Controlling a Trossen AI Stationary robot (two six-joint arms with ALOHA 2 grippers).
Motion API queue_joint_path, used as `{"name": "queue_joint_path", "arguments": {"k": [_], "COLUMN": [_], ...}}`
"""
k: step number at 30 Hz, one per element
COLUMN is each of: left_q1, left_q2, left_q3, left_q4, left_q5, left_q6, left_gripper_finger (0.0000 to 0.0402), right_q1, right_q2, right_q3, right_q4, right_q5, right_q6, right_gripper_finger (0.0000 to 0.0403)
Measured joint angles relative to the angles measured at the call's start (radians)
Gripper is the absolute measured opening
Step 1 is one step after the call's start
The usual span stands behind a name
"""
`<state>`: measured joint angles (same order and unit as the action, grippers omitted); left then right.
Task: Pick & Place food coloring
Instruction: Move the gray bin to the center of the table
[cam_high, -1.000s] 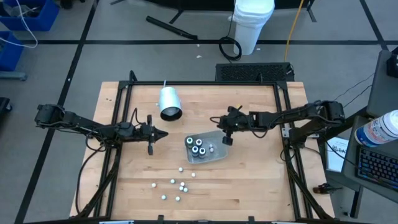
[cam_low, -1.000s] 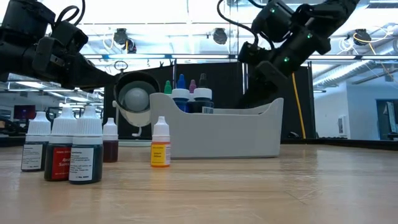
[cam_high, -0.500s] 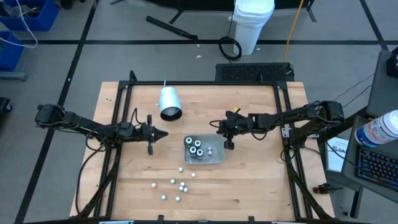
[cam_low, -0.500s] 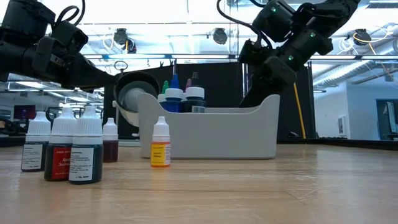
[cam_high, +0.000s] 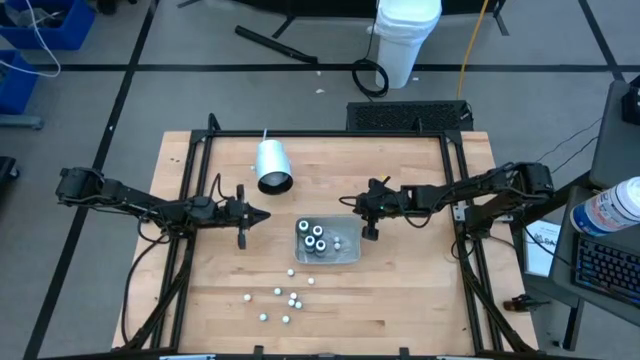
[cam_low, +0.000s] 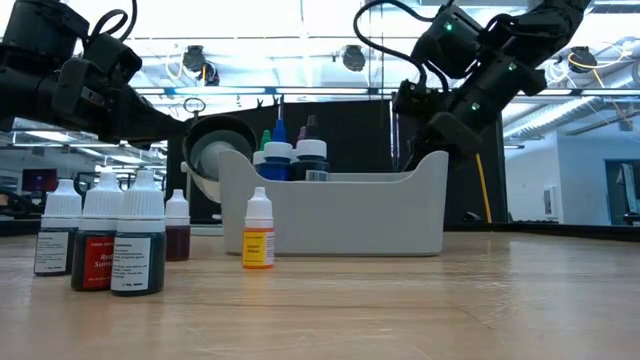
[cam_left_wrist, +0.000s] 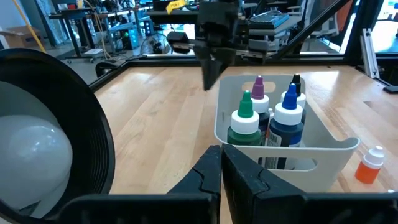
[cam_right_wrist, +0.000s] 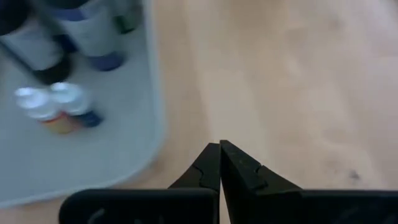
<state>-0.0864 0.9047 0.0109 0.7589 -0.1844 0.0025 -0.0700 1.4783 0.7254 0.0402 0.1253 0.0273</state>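
Wooden planks make up the table (cam_high: 400, 290), framed by black rails. From above, the grey tray (cam_high: 347, 255) sits near the middle, holding a cluster of food coloring bottles (cam_high: 316, 240), while more bottles (cam_high: 285, 298) look like mere whitish dots scattered nearer the front edge. A white lamp (cam_high: 271, 165) lies on its side toward the back left.

At table height those dots turn out to be upright dropper bottles: three large ones (cam_low: 100, 245) with white caps, a smaller dark red one, and a yellow one (cam_low: 258, 229) in front of the tray.

The left gripper (cam_high: 262, 215) waits left of the tray, fingers pressed together and empty; its wrist camera sees green, purple and blue caps (cam_left_wrist: 245, 106) standing in the tray, colours that hardly show from above.

The right gripper (cam_high: 369, 234) hangs just beside the tray's right end, fingers (cam_right_wrist: 214, 163) shut on nothing; its wrist view looks down on two tiny bottles (cam_right_wrist: 53, 107) standing on the tray floor.
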Motion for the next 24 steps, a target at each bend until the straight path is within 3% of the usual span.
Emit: {"name": "queue_joint_path", "arguments": {"k": [5,9,14,17,24], "left_q1": [0.0,0.0,0.0,0.0,0.0], "left_q2": [0.0,0.0,0.0,0.0,0.0], "left_q3": [0.0,0.0,0.0,0.0,0.0], "left_q4": [0.0,0.0,-0.007,-0.007,-0.006], "left_q5": [0.0,0.0,0.0,0.0,0.0], "left_q6": [0.0,0.002,0.003,0.003,0.002], "left_gripper_finger": [0.0019,0.0019,0.0019,0.0019,0.0019], "right_q1": [0.0,0.02,0.159,0.255,0.365], "right_q2": [-0.063,-0.172,-0.235,-0.19,0.058], "right_q3": [0.0,0.024,0.187,0.308,0.599], "right_q4": [-0.01,-0.031,-0.126,-0.219,-0.422], "right_q5": [0.14,0.164,0.197,0.267,0.247], "right_q6": [-0.057,-0.072,-0.108,-0.131,-0.036], "right_gripper_finger": [0.0,0.0,0.0,0.0,0.0]}}
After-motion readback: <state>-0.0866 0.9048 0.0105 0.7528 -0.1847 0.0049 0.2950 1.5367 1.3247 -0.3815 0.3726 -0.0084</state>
